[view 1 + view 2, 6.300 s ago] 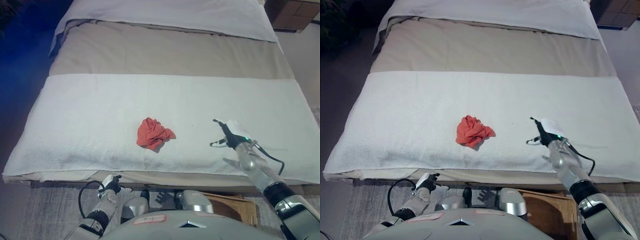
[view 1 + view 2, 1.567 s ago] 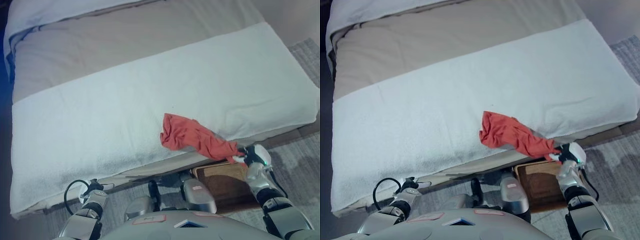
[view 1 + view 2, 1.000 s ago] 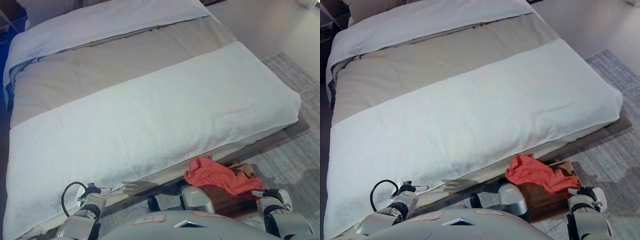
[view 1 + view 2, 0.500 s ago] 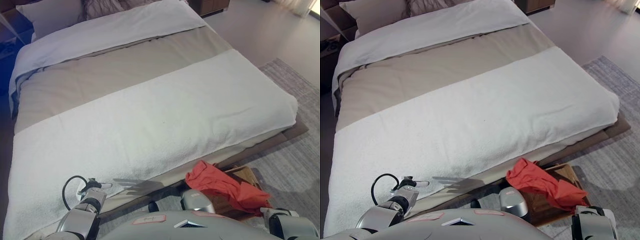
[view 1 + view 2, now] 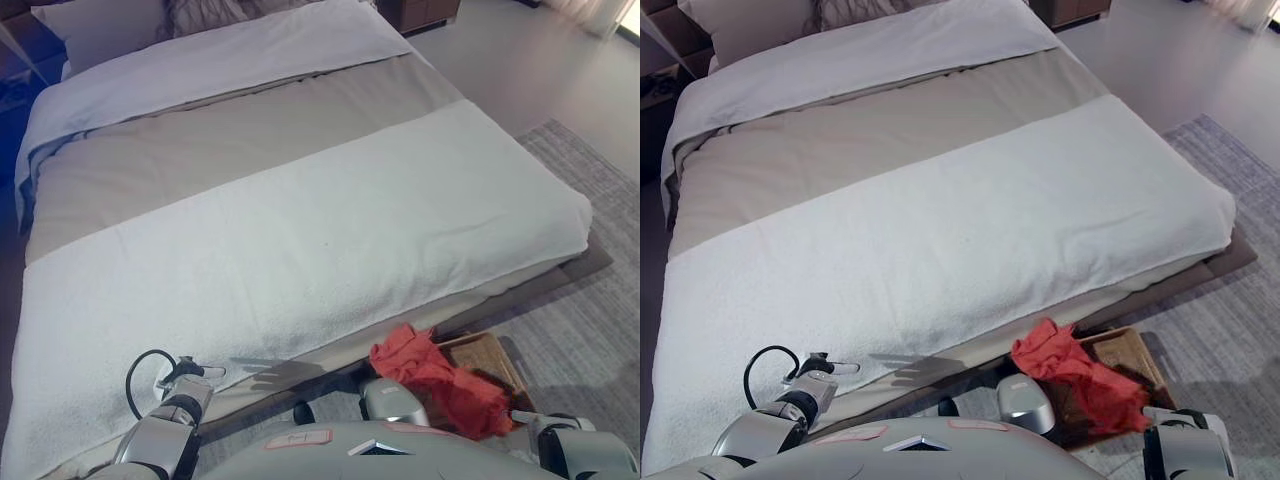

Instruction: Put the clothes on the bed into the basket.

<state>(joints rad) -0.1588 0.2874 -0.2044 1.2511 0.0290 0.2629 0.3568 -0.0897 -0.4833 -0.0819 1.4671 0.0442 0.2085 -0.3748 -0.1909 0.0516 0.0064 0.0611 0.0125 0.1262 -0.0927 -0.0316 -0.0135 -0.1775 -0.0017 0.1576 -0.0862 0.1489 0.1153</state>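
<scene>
Red cloth (image 5: 1070, 372) is now seen lying crumpled over the woven basket (image 5: 1132, 357), just up and to the left of the right hand (image 5: 1160, 418). This hand is letting go of the cloth, as its fingers are opening. A second ago the cloth was held higher; it has sunk into the basket. The white towelling cover of the bed (image 5: 330, 230) is left bare, so the task seems nearly done. The left hand (image 5: 185, 381) is kept low, fingers relaxed, holding nothing.
</scene>
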